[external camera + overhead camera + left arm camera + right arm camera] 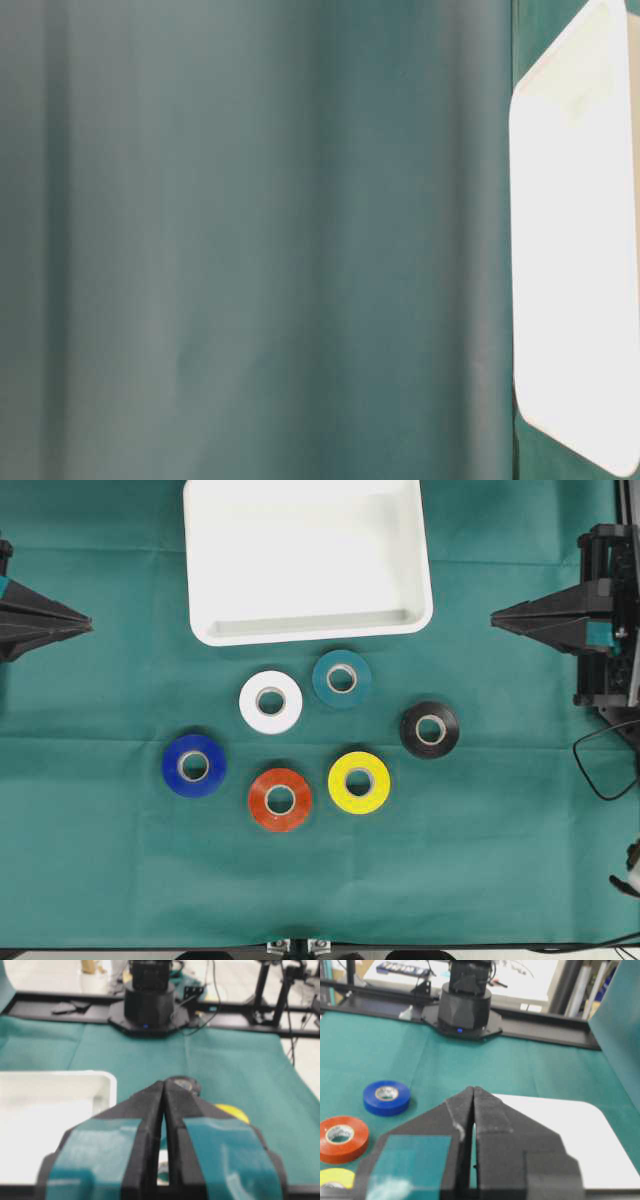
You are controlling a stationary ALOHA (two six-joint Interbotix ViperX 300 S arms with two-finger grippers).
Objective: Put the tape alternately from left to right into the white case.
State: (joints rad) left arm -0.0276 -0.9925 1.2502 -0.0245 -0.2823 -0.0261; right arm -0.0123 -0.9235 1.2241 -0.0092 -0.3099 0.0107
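Six tape rolls lie flat on the green cloth below the white case [200, 580]: white [271, 702], teal [342, 679], black [430, 730], blue [194, 766], red [280, 800] and yellow [359, 782]. The case holds nothing. My left gripper [88, 627] rests at the left edge, shut and empty, far from the rolls. My right gripper [494, 618] rests at the right edge, shut and empty too. In the left wrist view the shut tips [164, 1083] point over the black roll [186, 1083] and yellow roll [232, 1111]. The right wrist view shows the shut tips [472, 1089], the blue roll [386, 1097] and red roll [341, 1139].
The case [570, 250] fills the right side of the table-level view, the rest being blurred green cloth. Each wrist view shows the opposite arm's black base [149, 1007] [465, 1007] across the table. Cables [600, 765] lie at the right edge.
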